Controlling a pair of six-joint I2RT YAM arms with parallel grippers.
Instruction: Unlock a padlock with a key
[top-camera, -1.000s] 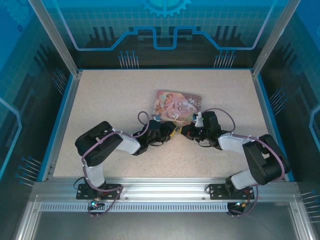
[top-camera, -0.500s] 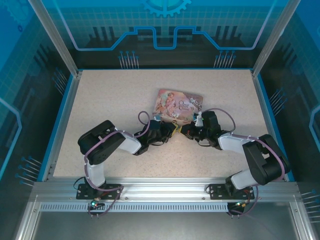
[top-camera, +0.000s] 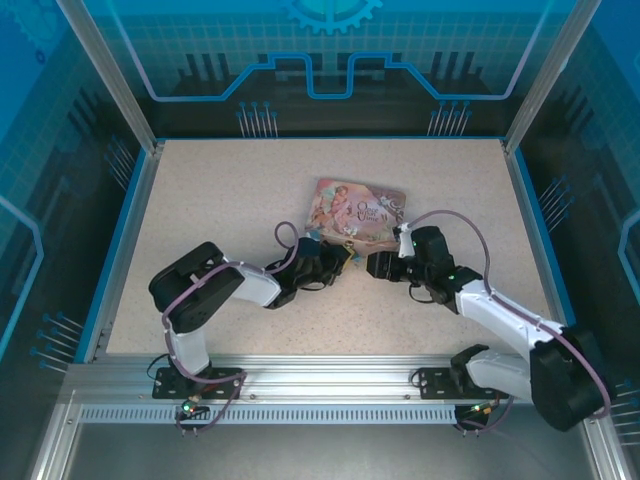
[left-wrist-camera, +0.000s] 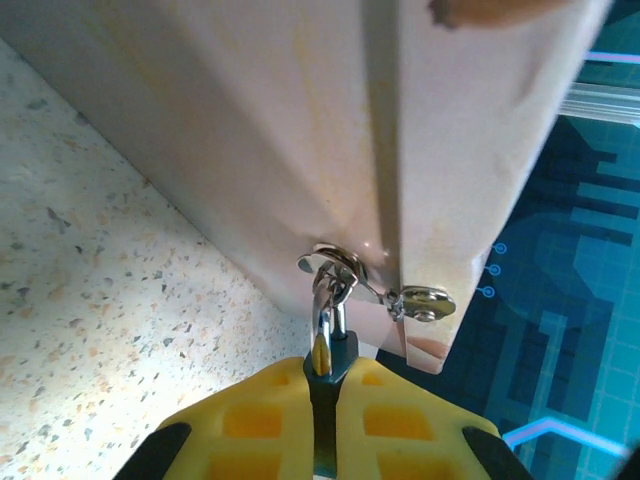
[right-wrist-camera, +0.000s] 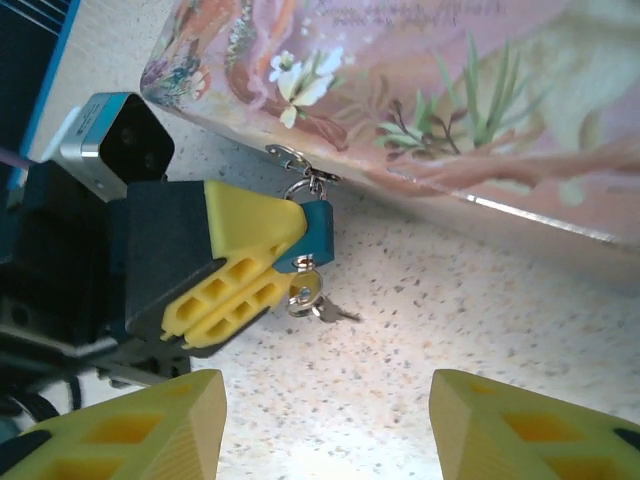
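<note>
The small blue padlock (right-wrist-camera: 318, 232) hangs by its thin shackle (left-wrist-camera: 325, 310) from the hasp of the pink tin box (right-wrist-camera: 450, 100). My left gripper (left-wrist-camera: 325, 392) is shut on the padlock body, one yellow finger (right-wrist-camera: 245, 265) on each side. The key (right-wrist-camera: 312, 288) sticks out of the padlock's underside, with a ring and a second small key (right-wrist-camera: 337, 313) dangling onto the table. My right gripper (right-wrist-camera: 325, 405) stands open a short way back from the key, its two yellow fingertips wide apart and nothing between them. From above, both grippers (top-camera: 340, 258) (top-camera: 375, 265) face each other at the box's near edge.
The pink illustrated tin box (top-camera: 355, 210) lies flat at mid-table, its near side wall (left-wrist-camera: 300, 120) close above the left fingers. Speckled tabletop (top-camera: 220, 200) stretches to the left and back. Blue enclosure walls (top-camera: 130, 200) border the table.
My right gripper has opened, let go of the key and drawn back a little, with its arm swung lower to the right. The left gripper has closed fully on the padlock.
</note>
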